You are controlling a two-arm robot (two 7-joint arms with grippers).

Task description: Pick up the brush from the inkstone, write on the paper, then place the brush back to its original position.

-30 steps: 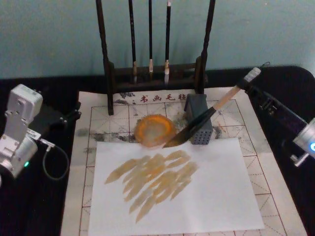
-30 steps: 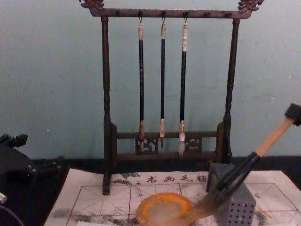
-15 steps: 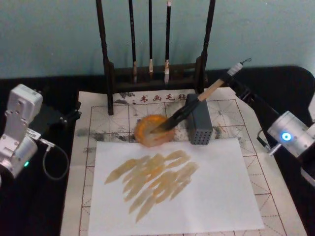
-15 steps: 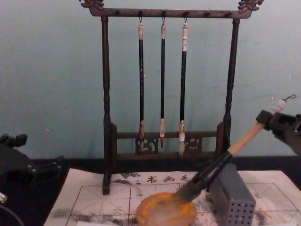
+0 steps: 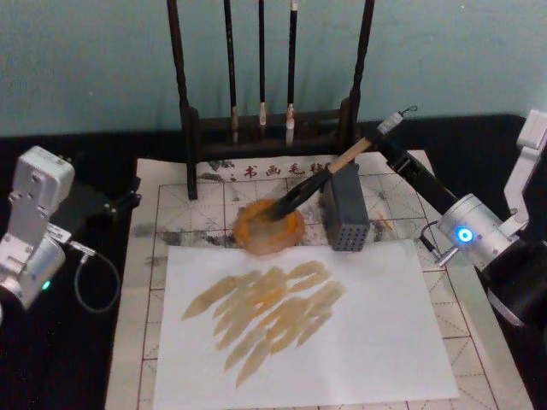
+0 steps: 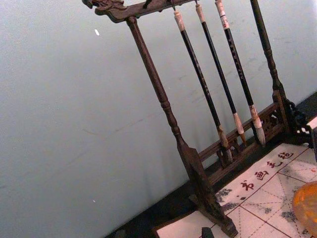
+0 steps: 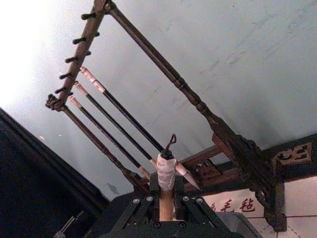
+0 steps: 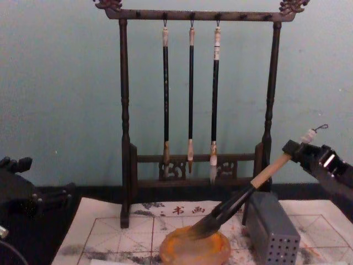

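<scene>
Layout as we see it: paper (image 5: 141, 342) lies flat on the table (image 5: 77, 359). The brush rack (image 5: 269, 128) stands on its far edge, with three thin brushes (image 8: 191, 94) hanging inside. We find the inkstone (image 5: 268, 231) on the paper before the rack and the block (image 5: 345, 213) just to its right. A loose sheet (image 5: 367, 342) lies nearer us, its far edge at the inkstone. The brush (image 5: 320, 175) leans tip-down in the inkstone, with its handle slanting back and right past the block into the right gripper (image 5: 386, 147). The left gripper (image 5: 128, 198) sits left of the paper.

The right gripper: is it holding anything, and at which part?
The right gripper holds the brush by the top of its wooden handle, just below the white wrapping. The left gripper sits idle at the left.
</scene>
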